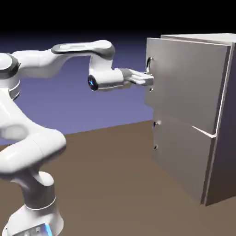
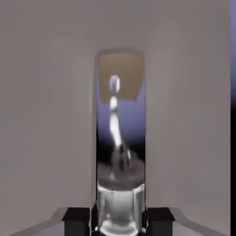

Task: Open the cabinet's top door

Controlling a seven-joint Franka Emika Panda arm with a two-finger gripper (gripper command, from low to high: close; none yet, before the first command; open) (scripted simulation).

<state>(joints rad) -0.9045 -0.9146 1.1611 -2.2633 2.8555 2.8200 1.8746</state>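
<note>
The tall grey cabinet (image 1: 222, 138) stands at the exterior view's right. Its top door (image 1: 189, 78) is the upper flat panel, with a small curved handle (image 1: 149, 63) near its left edge. My gripper (image 1: 150, 81) reaches level from the left and sits right at that handle. In the hand view the shiny handle (image 2: 120, 138) runs upright between my two dark fingertips (image 2: 76, 215), which press in on its sides. The grey top door (image 2: 46, 115) fills the picture behind it. The gripper (image 2: 120, 222) is shut on the handle.
Below the top door sits the shorter lower door (image 1: 182, 154) with its own small handle (image 1: 156, 136). The brown floor (image 1: 115, 184) stretches between my base (image 1: 34, 216) and the cabinet.
</note>
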